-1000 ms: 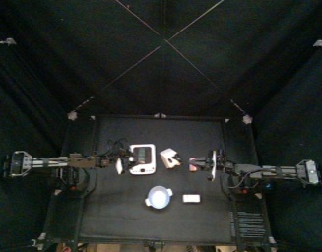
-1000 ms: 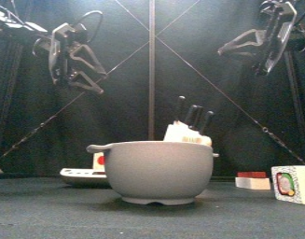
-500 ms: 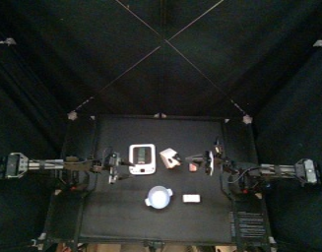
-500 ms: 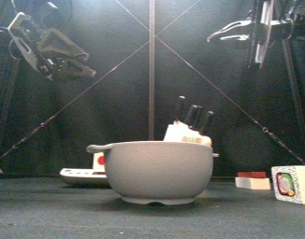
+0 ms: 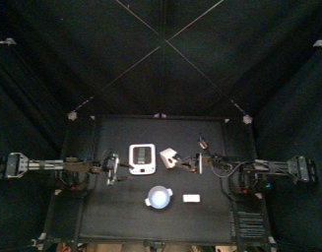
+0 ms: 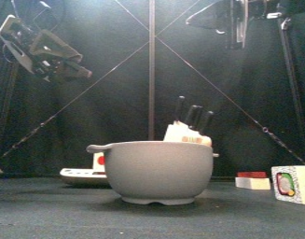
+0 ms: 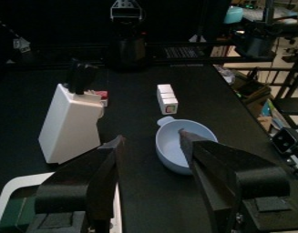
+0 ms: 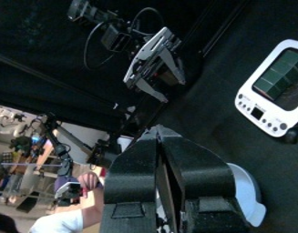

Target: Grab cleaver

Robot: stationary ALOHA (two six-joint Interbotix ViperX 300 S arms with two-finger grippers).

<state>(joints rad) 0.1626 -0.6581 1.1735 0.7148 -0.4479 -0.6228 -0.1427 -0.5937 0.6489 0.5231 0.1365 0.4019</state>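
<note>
A small block lies flat on the table at the right in the front view, pale with a reddish end. In the top view it is a tiny pale spot (image 5: 191, 165) right of the knife block (image 5: 168, 155). In the left wrist view only its red end (image 7: 100, 95) shows beside the block. My right gripper (image 6: 236, 15) hangs high above the table, jaws together and empty, roughly over the red-ended block. My left gripper (image 7: 158, 138) is open and empty, raised at the left (image 6: 48, 54).
A grey bowl (image 6: 152, 171) stands at the front middle. A small white block (image 6: 292, 183) sits at the front right. A white slab with a dark centre (image 5: 141, 157) lies left of the knife block. Black curtains surround the table.
My right gripper has risen and moved toward the table's middle, over the red-ended block. My left gripper has shifted and tilted a little at the left.
</note>
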